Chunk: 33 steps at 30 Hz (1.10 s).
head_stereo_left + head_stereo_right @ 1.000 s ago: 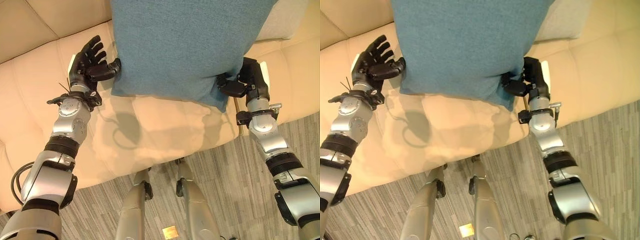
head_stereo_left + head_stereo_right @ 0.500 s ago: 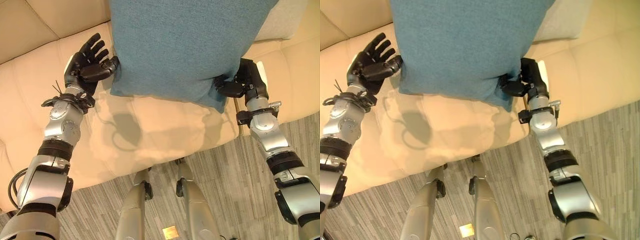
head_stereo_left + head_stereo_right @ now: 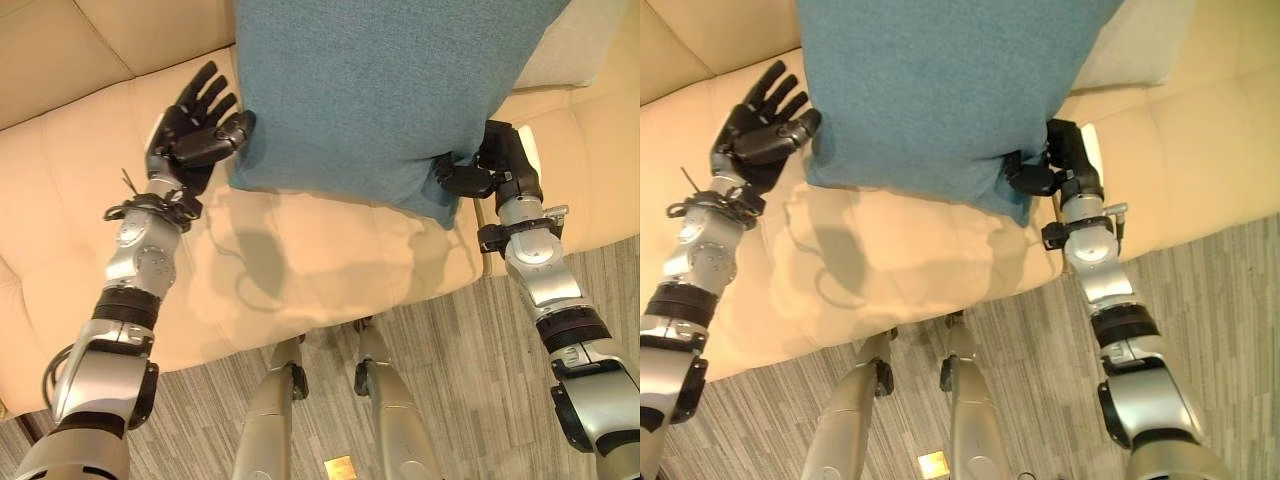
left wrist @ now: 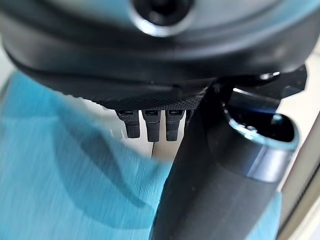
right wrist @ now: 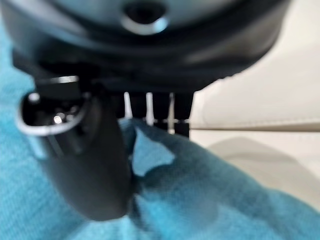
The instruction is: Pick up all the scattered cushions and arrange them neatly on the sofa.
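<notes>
A large teal cushion (image 3: 380, 90) hangs upright over the beige sofa seat (image 3: 300, 260), its lower edge just above the seat. My right hand (image 3: 500, 165) is shut on its lower right corner, and in the right wrist view the thumb (image 5: 85, 165) presses the teal cloth (image 5: 200, 200) against the fingers. My left hand (image 3: 195, 125) is open beside the cushion's left edge, fingers straight and pointing up, with its thumb tip against the cloth. The left wrist view shows straight fingers (image 4: 150, 125) with teal cushion (image 4: 60, 190) past them.
A pale grey cushion (image 3: 575, 45) leans on the sofa back at the far right, partly behind the teal one. The sofa's backrest (image 3: 60, 50) runs along the far side. Grey striped floor (image 3: 470, 340) lies in front of the seat edge.
The sofa and cushions have shifted slightly to the right in view. My left hand swayed a little outward and is back at the cushion's left edge, still open. The right hand keeps its pinch on the corner.
</notes>
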### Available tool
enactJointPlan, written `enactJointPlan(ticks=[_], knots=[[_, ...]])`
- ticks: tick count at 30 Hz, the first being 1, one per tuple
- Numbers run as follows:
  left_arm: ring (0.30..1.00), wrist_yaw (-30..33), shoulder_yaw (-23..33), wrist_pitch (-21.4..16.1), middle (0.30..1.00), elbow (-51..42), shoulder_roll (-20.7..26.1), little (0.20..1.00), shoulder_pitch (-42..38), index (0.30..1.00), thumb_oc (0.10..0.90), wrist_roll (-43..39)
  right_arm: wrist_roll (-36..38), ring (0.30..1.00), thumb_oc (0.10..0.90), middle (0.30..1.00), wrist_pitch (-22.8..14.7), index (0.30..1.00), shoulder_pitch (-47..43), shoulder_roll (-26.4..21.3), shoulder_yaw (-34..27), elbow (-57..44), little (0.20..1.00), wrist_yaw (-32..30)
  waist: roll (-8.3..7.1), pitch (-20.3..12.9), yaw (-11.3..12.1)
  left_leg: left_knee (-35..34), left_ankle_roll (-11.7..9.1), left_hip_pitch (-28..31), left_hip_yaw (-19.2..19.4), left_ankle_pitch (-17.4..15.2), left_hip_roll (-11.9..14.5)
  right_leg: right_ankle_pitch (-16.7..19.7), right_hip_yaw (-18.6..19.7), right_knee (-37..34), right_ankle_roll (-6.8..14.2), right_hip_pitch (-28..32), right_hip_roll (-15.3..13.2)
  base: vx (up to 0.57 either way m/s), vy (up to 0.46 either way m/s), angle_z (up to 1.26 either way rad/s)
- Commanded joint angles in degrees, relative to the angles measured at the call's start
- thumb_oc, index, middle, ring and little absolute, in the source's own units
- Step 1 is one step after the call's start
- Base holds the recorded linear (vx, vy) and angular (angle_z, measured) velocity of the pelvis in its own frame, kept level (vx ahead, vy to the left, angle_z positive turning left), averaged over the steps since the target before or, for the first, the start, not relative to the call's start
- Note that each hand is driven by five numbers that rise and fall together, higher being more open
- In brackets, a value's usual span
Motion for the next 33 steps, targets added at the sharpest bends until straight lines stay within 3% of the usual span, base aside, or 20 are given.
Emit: enactJointPlan(ticks=[1,11,13,14,15,16,20,21,23,25,33], knots=[[0.9,-5.2,-1.8,-1.7,0.9,-3.0,-0.7,0.9,-1.1,0.9,0.8,-0.2,-2.2,0.3,0.4,0.3,-1.9,0.3,0.7,1.1,0.9,-1.4,0.3,0.1,1.57,-6.7,-0.3,5.9,-2.6,-2.1,-2.5,-9.2,-1.2,-8.9,-0.7,4.5,7.3,2.3,-3.1,0.0,0.0,0.0],[0.9,-7.7,-10.0,1.6,0.9,2.3,-5.4,0.9,-4.3,0.9,0.8,6.2,-1.9,0.3,0.4,0.3,-1.5,0.3,-1.9,4.4,2.9,-1.6,0.3,0.9,1.17,-5.7,-1.1,6.1,-2.3,-2.0,-3.0,-9.0,-1.1,-9.0,-0.6,5.0,7.2,2.0,-3.0,0.0,0.0,0.0],[0.9,-7.6,-12.6,1.6,0.9,0.8,-11.2,0.9,-2.4,0.9,0.8,7.7,-1.5,0.3,0.4,0.3,-1.7,0.3,-1.3,6.6,2.8,-3.1,0.3,0.6,0.83,-5.7,-1.4,5.8,-2.0,-1.3,-3.2,-9.0,-1.1,-9.3,-0.7,5.2,7.0,2.5,-2.8,-0.01,-0.045,0.0],[0.735,-7.5,-12.6,1.6,0.735,0.7,-11.2,0.735,-2.3,0.735,0.69,7.7,-1.5,0.3,0.4,0.3,-1.7,0.3,-1.1,6.6,2.8,-3.2,0.3,0.6,0.85,-5.7,-1.3,5.8,-2.0,-1.2,-3.2,-9.0,-1.1,-9.3,-0.7,5.2,7.0,2.6,-2.8,-0.01,-0.053,0.0],[0.493,-6.8,-13.6,0.8,0.493,-0.5,-13.1,0.493,-1.4,0.493,0.529,8.9,-1.4,0.3,0.4,0.3,-1.9,0.3,-0.1,7.3,2.5,-4.2,0.3,0.4,0.76,-5.9,-1.4,5.7,-2.0,-0.6,-3.3,-9.1,-1.1,-9.6,-0.8,5.3,6.8,3.0,-2.8,0.0,0.0,0.0],[0.3,-6.7,-13.7,0.8,0.3,-0.6,-13.2,0.3,-1.3,0.3,0.4,8.9,-1.4,0.3,0.4,0.3,-1.9,0.3,0.0,7.3,2.4,-4.3,0.3,0.4,0.76,-5.9,-1.4,5.7,-2.0,-0.5,-3.3,-9.1,-1.1,-9.6,-0.8,5.3,6.8,3.1,-2.8,-0.01,-0.051,0.02],[0.3,-4.8,-13.4,-0.4,0.3,-3.1,-15.9,0.3,2.0,0.3,0.4,9.1,-1.8,0.3,0.4,0.3,-2.1,0.3,2.6,8.5,2.5,-7.4,0.3,0.3,0.53,-6.3,-1.2,5.3,-2.0,1.1,-3.5,-9.1,-1.2,-10.1,-0.9,5.4,6.6,4.4,-2.6,-0.03,-0.048,0.01],[0.3,-3.5,-12.3,-1.2,0.3,-4.6,-16.2,0.3,3.8,0.3,0.4,8.8,-2.2,0.3,0.4,0.3,-2.0,0.3,4.4,8.9,2.3,-8.9,0.3,0.4,0.2,-6.3,-1.3,5.3,-1.6,1.4,-2.8,-7.4,-1.2,-9.2,-1.5,5.7,6.0,4.7,-2.8,-0.01,-0.052,0.03],[0.3,-3.2,-11.8,-1.4,0.3,-5.4,-16.3,0.3,4.9,0.3,0.4,8.6,-2.4,0.3,0.4,0.3,-2.0,0.3,5.3,9.0,2.3,-9.5,0.3,0.4,0.38,-6.8,-1.0,5.2,-2.1,2.8,-3.6,-9.2,-1.1,-10.7,-1.1,5.7,6.3,5.9,-2.4,-0.01,-0.052,0.05],[0.3,-1.9,-10.6,-2.2,0.3,-6.9,-16.4,0.3,7.5,0.3,0.4,8.2,-2.3,0.3,0.4,0.3,-2.0,0.3,7.6,9.6,1.9,-11.3,0.3,0.9,0.18,-6.7,-0.9,5.2,-1.7,3.6,-3.2,-7.6,-1.1,-9.9,-1.9,5.9,5.7,6.8,-2.7,-0.09,-0.062,0.06],[0.3,3.4,-8.6,-5.1,0.3,-18.2,-17.9,0.3,22.4,0.3,0.4,12.2,-2.7,0.3,0.4,0.3,-2.1,0.3,22.1,13.7,0.8,-20.6,0.3,2.9,0.71,-8.2,0.3,2.5,-1.9,13.7,-4.9,-6.6,-1.0,-13.0,-4.1,6.3,4.5,16.5,-2.0,0.01,-0.056,0.04]])
